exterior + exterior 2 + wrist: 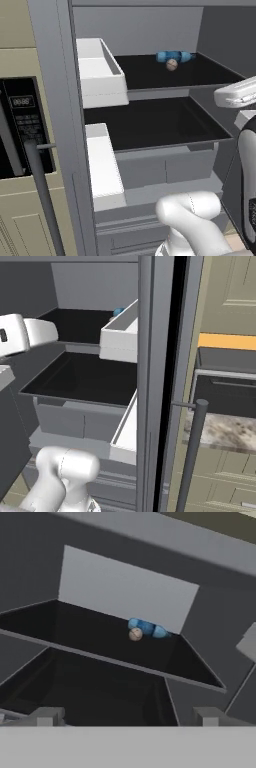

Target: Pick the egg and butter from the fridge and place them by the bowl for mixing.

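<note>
The fridge (54, 60) stands open, showing a dark inside with black shelves. On its upper shelf (150, 75), near the back wall, rests the small tan egg (172, 64) (135, 634), touching a blue bottle (173, 56) (147, 628) that lies behind it. My gripper (128, 717) is open and holds nothing. It is in front of the shelves and well short of the egg, with its fingertips (47, 716) spread wide. The white hand (236, 93) is at the fridge's right side, at about the height of the shelves. The butter and the bowl are out of view.
White bins (100, 70) (102, 162) hang at the left of the shelves. The lower shelf (150, 122) is bare, with grey drawers below. A long grey bar handle (42, 190) and a dark oven panel (22, 125) are left of the fridge. A marble counter (225, 431) lies to the right.
</note>
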